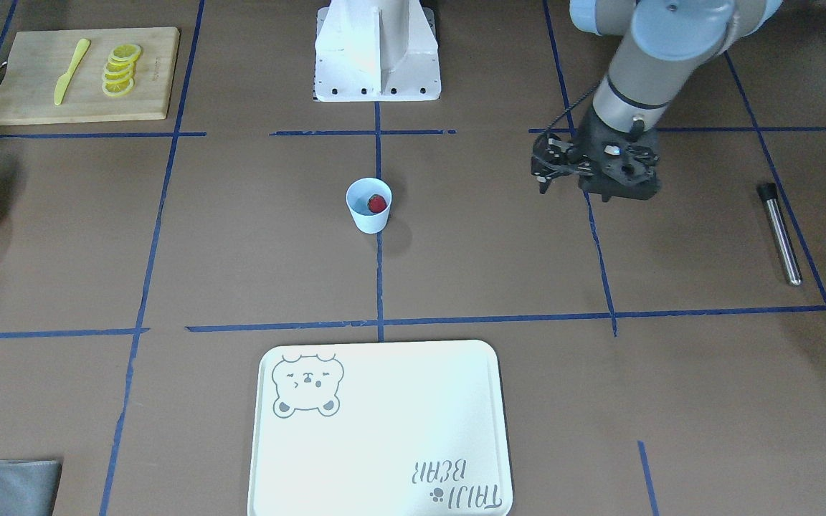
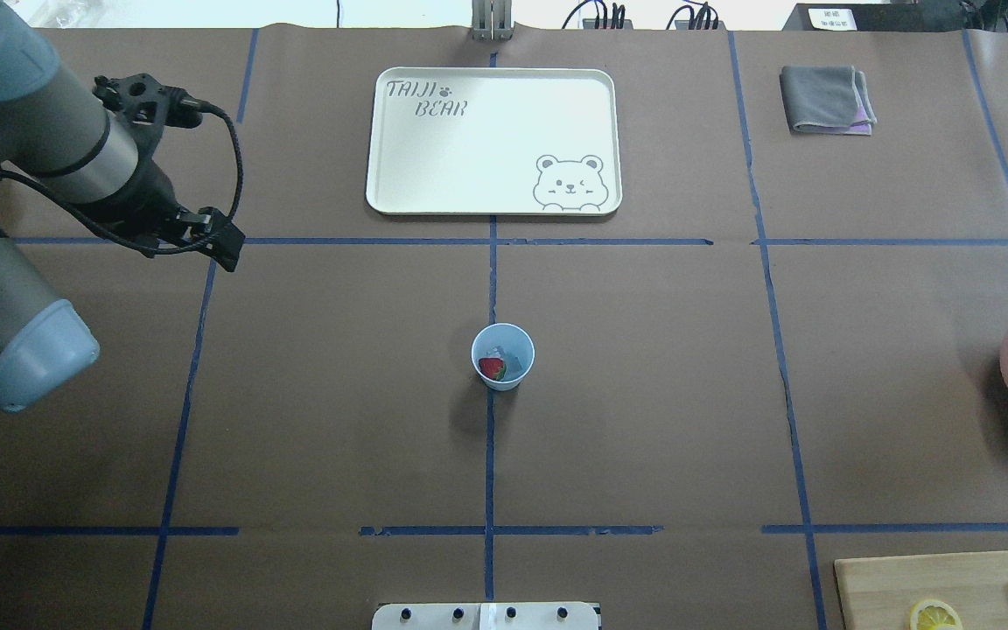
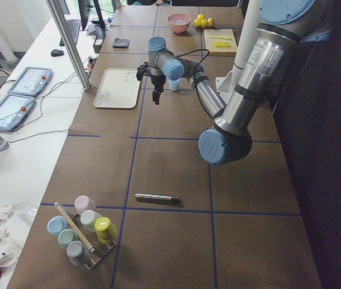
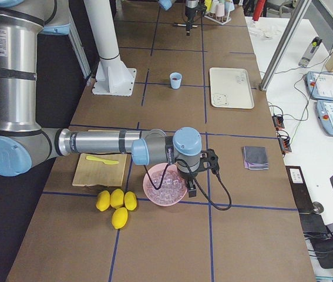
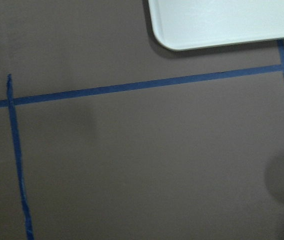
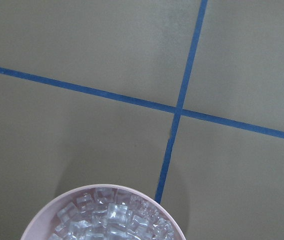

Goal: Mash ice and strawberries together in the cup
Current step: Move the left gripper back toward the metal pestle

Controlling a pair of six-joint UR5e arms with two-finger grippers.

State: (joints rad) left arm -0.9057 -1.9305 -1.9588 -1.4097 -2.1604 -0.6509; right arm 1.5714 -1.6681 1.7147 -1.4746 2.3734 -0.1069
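Observation:
The pale blue cup (image 1: 368, 215) (image 2: 502, 378) stands upright at the table's centre on a blue tape line. Inside it lies a red strawberry (image 1: 378, 203) (image 2: 492, 368) beside a pale chunk of ice (image 2: 514, 357). My left gripper (image 1: 543, 172) (image 2: 226, 249) hovers above the table, well away from the cup toward my left side; I cannot tell whether it is open or shut. My right gripper (image 4: 190, 188) hangs over the rim of the pink bowl, seen only in the exterior right view, so its state cannot be told.
The pink bowl (image 4: 165, 202) (image 6: 36, 225) holds ice cubes. A metal rod with a black cap (image 1: 779, 233) lies at my far left. A white bear tray (image 2: 486, 149), a grey cloth (image 2: 826, 99), and a cutting board (image 1: 40, 93) with lemon slices (image 1: 121, 69) are also here.

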